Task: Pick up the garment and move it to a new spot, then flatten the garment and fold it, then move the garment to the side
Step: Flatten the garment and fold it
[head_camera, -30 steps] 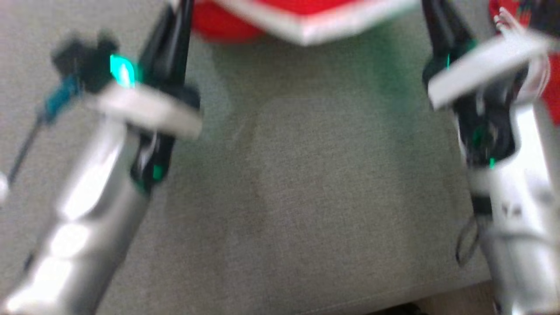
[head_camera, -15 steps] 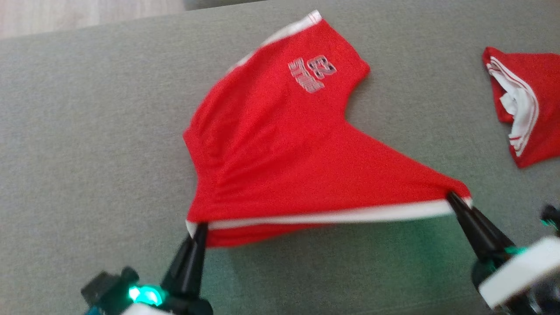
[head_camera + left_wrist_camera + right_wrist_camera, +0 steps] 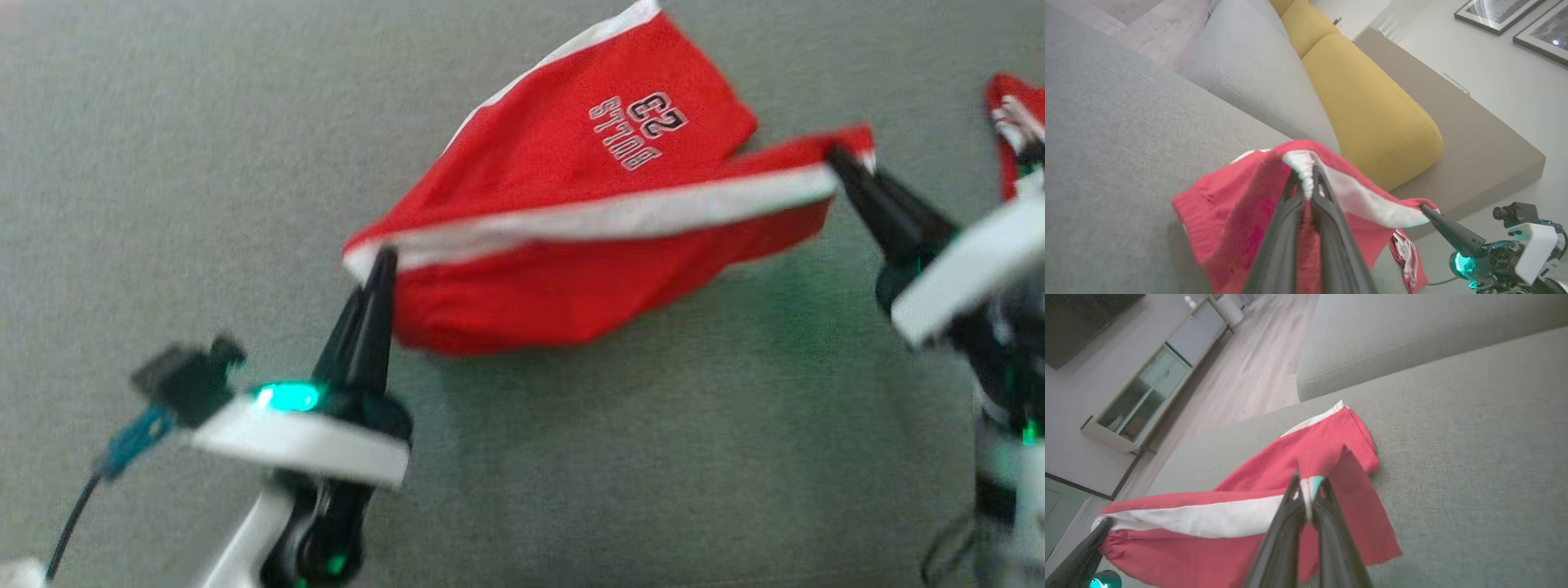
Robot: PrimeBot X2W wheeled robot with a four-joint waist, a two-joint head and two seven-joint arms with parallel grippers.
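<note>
Left claw (image 3: 383, 260) and right claw (image 3: 835, 156) hold garment (image 3: 555, 167) stretched sideways.

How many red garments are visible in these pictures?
2. The red shorts are stretched between the left pincer and the right pincer, both shut on them. The second red garment lies at the head view's right edge, partly cut off; others may be hidden.

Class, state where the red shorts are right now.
In the head view the red shorts lie upper centre on the grey cushion, white side stripe stretched between the left hand and the right hand.
</note>
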